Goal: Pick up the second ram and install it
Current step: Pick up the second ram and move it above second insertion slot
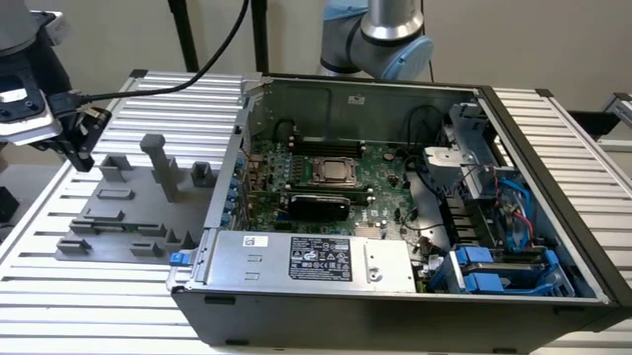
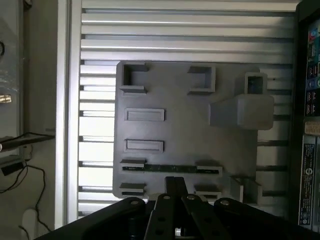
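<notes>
Green and thin, the circuit-board stick [image 2: 170, 169] looked light, stiff and fragile, best pinched across its flat faces. My fingers [image 2: 176, 186] hung closed together, empty.

Open computer case [image 1: 395, 318] beside grey tray [image 1: 133, 214]

The arm [image 1: 380, 37] shows a grey-and-blue joint at twelve o'clock in the exterior view, standing upright at the far edge. The wrist [image 1: 22, 96] hangs at ten o'clock, close to that view's left edge, with a pale block on its side. Beneath it the gripper [image 1: 81, 151] points downward, leaning slightly toward five o'clock. In the wrist view its black linkages converge, and the fingers [image 2: 175, 186] meet in one dark tip, pressed together.
</notes>
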Action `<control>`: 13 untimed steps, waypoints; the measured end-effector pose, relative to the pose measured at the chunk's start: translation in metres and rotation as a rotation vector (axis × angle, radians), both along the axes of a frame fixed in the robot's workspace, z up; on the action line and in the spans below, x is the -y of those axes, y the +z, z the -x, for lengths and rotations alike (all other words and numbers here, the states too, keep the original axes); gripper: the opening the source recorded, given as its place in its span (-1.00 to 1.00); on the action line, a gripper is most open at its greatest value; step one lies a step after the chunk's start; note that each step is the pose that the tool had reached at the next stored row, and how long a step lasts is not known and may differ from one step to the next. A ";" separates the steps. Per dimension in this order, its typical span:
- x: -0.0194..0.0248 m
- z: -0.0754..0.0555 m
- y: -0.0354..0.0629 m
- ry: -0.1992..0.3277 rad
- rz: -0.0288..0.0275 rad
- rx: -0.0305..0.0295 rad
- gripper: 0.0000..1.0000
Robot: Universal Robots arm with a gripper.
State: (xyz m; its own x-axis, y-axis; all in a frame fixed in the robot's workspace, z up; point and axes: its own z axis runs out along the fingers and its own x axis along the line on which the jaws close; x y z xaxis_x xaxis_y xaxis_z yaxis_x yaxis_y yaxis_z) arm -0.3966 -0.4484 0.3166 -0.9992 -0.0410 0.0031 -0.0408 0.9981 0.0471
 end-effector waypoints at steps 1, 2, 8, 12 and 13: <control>0.0000 0.000 -0.0004 0.018 0.0000 0.0002 -1.00; 0.0000 0.000 -0.0008 0.037 0.0001 0.0005 -1.00; 0.0000 0.000 -0.0037 0.147 0.0000 0.0044 -1.00; 0.0000 0.000 -0.0063 0.219 0.0000 0.0065 -1.00; 0.0000 0.000 -0.0070 0.237 0.0000 0.0069 -1.00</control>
State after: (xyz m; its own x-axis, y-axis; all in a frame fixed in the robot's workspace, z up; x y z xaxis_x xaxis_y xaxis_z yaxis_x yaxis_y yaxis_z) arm -0.3965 -0.4484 0.3096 -0.9615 -0.2747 -0.0037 -0.2745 0.9605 0.0460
